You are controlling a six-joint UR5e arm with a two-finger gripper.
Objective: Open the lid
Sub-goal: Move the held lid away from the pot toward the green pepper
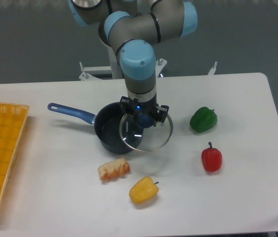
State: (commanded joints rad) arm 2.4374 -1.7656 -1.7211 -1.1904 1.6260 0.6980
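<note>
Glass, metal-rimmed lid (146, 132) hangs by its blue knob, clamped in the gripper (144, 119)

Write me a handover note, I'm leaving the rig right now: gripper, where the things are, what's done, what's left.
Gripper: shut on the knob of the lid, which hangs off to the right of the pan, still overlapping its right edge.
Pan: open, on the table, handle pointing left.
Done: lid lifted off the pan.
Left: probably carry the lid fully aside, set it down on bare table, let go. The green pepper and red pepper lie further right, so watch them.
</note>
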